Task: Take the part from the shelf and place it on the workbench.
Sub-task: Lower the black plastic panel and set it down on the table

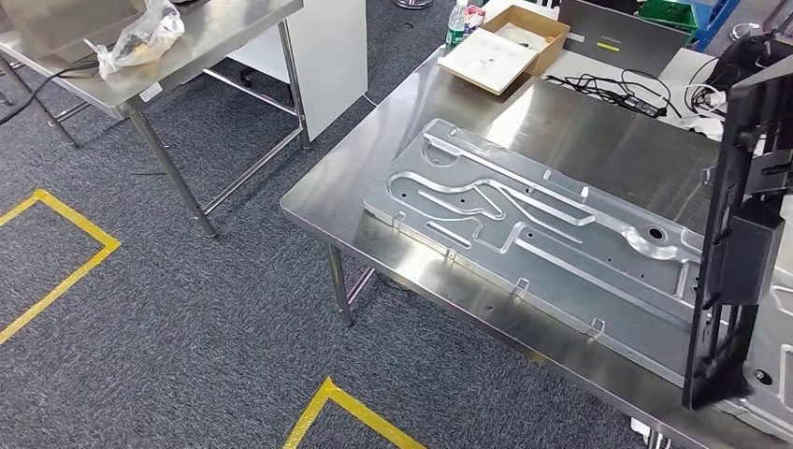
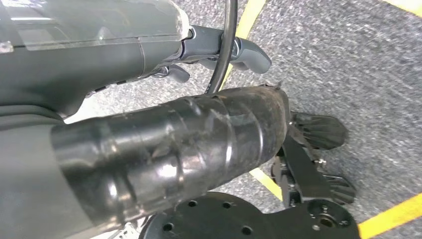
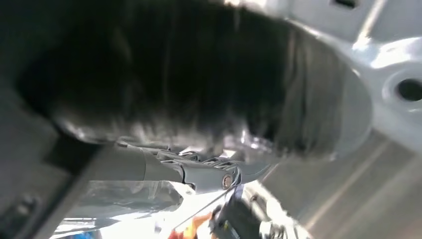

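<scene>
Seen from the head: a long black plastic part [image 1: 739, 234], nearly upright, at the right edge, its lower end over the near right end of the steel bench [image 1: 449, 103]; flat on the bench, a large silver stamped metal panel [image 1: 524, 234] running from mid-bench toward the right; cannot tell whether the black part touches the panel or hangs just above it; at the far end of the bench, an open cardboard box [image 1: 510, 42], a green bottle [image 1: 455, 23] just beside it, and a tangle of black cables [image 1: 617, 89]; across the grey carpet, a second steel bench [image 1: 187, 56] carrying a crumpled plastic bag [image 1: 140, 42]; yellow tape lines [image 1: 65, 271] on the floor.

From the left wrist: left hand [image 2: 224, 50] low over the carpet and a yellow line, thumb and darker fingers held out open, nothing gripped between them; no bench in this view.

From the right wrist: right hand [image 3: 209, 174] close over pale stamped metal with a round hole, the picture blurred and mostly dark; fingers not distinguishable, so cannot tell whether together, apart or clamped on the black part; grip on the part not seen from the head either.
</scene>
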Available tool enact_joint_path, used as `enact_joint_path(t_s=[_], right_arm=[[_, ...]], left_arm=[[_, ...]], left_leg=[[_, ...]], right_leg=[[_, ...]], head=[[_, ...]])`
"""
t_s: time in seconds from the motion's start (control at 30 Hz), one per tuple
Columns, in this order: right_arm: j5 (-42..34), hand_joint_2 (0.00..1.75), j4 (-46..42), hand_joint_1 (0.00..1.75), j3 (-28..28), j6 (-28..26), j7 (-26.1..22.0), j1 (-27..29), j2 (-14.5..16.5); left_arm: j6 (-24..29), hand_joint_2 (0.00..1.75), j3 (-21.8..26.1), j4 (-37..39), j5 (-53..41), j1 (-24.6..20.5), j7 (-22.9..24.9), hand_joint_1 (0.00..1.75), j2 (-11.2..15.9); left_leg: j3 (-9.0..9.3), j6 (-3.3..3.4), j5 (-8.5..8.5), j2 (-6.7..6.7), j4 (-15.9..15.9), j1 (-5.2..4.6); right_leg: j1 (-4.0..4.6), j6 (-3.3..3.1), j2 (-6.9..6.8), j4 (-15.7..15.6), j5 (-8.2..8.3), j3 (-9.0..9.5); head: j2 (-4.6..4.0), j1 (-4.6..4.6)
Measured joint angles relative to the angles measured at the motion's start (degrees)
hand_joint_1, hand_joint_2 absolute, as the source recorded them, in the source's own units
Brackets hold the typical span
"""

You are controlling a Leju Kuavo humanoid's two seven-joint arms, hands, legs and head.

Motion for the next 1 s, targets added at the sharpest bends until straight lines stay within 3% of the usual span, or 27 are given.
enact_joint_path(t_s=[0.33, 1.0], right_arm=[[0.24, 0.0, 0.04, 0.0, 8.56, 0.57, -1.74, -4.42, 0.03], [-3.31, 0.0, 0.99, 0.0, 12.26, -1.68, -0.62, -4.19, -0.27]], left_arm=[[-0.45, 0.0, 0.0, 0.0, -0.02, -0.06, -0.25, 0.0, 0.22], [-0.23, 0.0, 0.0, 0.0, -0.38, -0.12, -0.32, 0.0, 0.34]], left_leg=[[0.01, 0.0, 0.01, 0.0, 0.0, 0.0], [0.06, 0.0, 0.01, 0.04, 0.0, -0.01]], right_leg=[[-0.01, 0.03, 0.0, 0.02, 0.03, 0.01], [-0.01, 0.04, 0.03, 0.04, 0.03, -0.01]], head=[[0.0, 0.0], [0.0, 0.01]])
